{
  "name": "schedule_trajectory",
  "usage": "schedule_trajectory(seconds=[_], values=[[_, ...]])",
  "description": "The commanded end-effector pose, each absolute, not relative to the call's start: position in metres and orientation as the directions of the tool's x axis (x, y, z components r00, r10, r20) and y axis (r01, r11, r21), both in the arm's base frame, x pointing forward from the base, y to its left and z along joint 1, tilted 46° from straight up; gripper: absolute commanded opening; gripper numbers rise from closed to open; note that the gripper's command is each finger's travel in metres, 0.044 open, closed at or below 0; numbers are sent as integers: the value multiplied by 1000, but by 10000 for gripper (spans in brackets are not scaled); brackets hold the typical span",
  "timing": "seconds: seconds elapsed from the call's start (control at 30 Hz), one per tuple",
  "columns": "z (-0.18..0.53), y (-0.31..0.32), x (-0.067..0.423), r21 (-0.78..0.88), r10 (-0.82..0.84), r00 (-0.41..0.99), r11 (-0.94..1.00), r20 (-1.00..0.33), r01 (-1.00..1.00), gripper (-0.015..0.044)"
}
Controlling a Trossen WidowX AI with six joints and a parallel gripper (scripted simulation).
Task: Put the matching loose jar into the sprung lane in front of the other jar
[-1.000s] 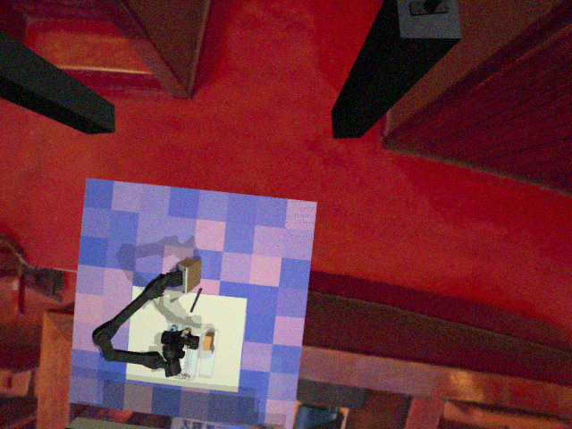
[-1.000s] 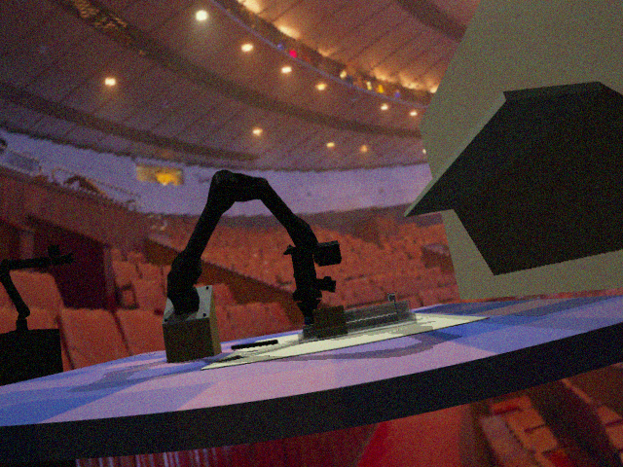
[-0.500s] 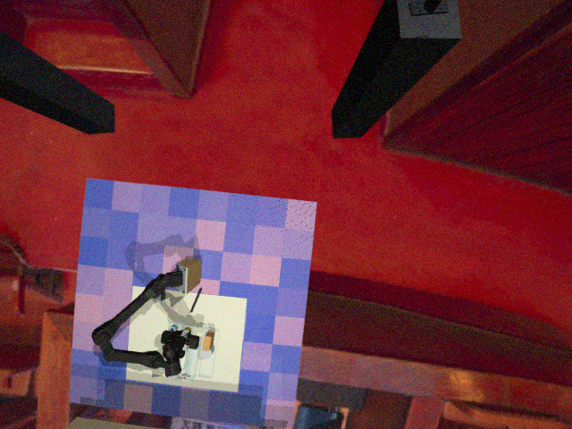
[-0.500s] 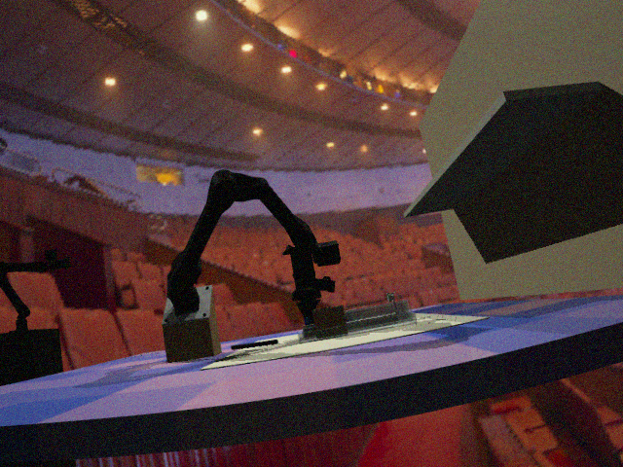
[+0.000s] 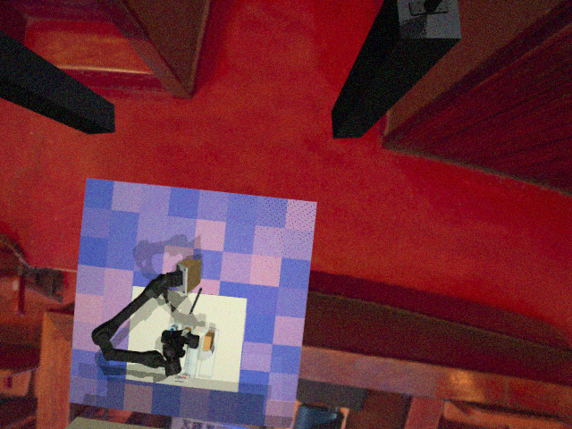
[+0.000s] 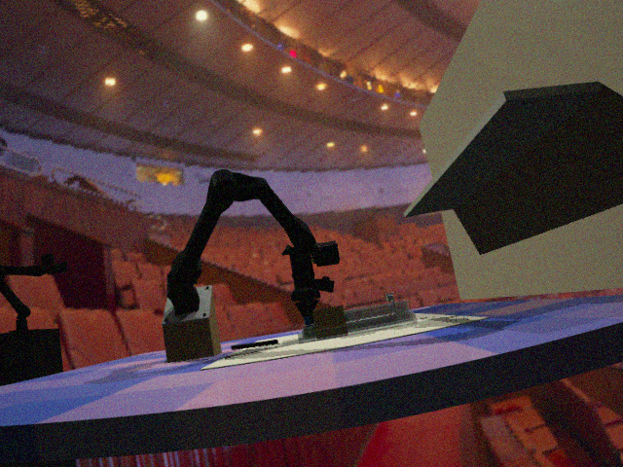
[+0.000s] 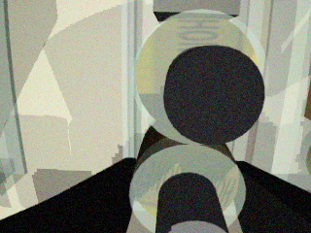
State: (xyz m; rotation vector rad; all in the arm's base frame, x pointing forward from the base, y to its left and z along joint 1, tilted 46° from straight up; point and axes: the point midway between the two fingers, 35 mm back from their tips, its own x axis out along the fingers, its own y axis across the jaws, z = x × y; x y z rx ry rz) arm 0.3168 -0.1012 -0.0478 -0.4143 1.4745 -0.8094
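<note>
In the wrist view my gripper [image 7: 185, 170] is shut on a clear jar with a dark lid [image 7: 190, 210], held between the black fingers. Straight ahead, touching it, stands a matching clear jar with a dark lid [image 7: 210, 84] inside the clear-walled lane [image 7: 131, 58]. The grey pusher plate [image 7: 197, 3] shows just behind that far jar. From above, the gripper [image 5: 182, 341] is at one end of the clear lane rack [image 5: 197, 361] on the white mat [image 5: 228, 318]. From the side, the gripper [image 6: 308, 313] reaches down at the rack's near end [image 6: 377, 312]. Whether the held jar rests on the lane floor is hidden.
A tan box [image 5: 208, 341] [image 6: 329, 321] stands in the rack beside the gripper. A thin black stick [image 5: 196, 299] [image 6: 254, 343] lies on the mat near the arm's base block [image 5: 189, 274] [image 6: 191, 334]. Large dark beams [image 6: 528, 161] hang overhead.
</note>
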Motion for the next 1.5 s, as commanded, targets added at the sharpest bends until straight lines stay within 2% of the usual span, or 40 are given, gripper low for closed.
schedule_trajectory(seconds=[0.0, 0.97, 1.3, 1.47], values=[[-46, -103, 318, -703, -706, -89, 671, -703, 235, 0], [-48, -100, 313, -703, -705, -89, 671, -703, 235, 0], [-49, -100, 314, -703, -705, -89, 671, -703, 235, 263], [-47, -99, 314, -703, -705, -89, 671, -703, 235, 275]])
